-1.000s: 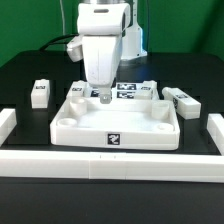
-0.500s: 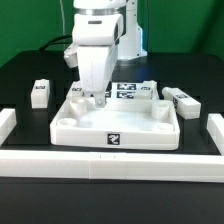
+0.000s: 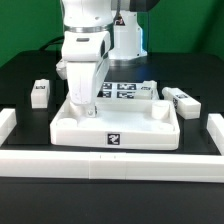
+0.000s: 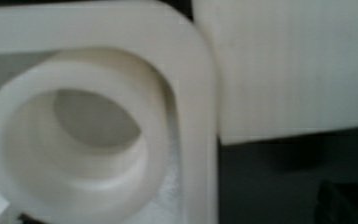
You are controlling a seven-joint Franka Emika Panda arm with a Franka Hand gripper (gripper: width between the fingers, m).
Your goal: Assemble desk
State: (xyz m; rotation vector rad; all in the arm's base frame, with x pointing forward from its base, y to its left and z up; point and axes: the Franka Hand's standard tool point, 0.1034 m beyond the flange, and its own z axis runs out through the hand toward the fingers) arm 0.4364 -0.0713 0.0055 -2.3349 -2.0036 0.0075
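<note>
The white desk tabletop (image 3: 140,128) lies flat mid-table, rim up, with a tag on its front face. My gripper (image 3: 87,110) hangs low over its back corner on the exterior view's left, fingers apart and the corner's rim between them. The wrist view is filled by that corner's round socket (image 4: 83,130) and rounded rim (image 4: 190,120). A white block (image 4: 291,70) lies just outside the rim. Loose white legs lie at the exterior view's left (image 3: 40,92), right (image 3: 181,99) and behind the tabletop (image 3: 148,90).
Low white border rails run along the front (image 3: 110,165), the exterior view's left (image 3: 8,122) and right (image 3: 215,128). The marker board (image 3: 122,90) lies behind the tabletop. The table surface is black.
The arm has swung toward the exterior view's left and dropped lower, from the tabletop's back middle to its back left corner. The jaws have stayed apart.
</note>
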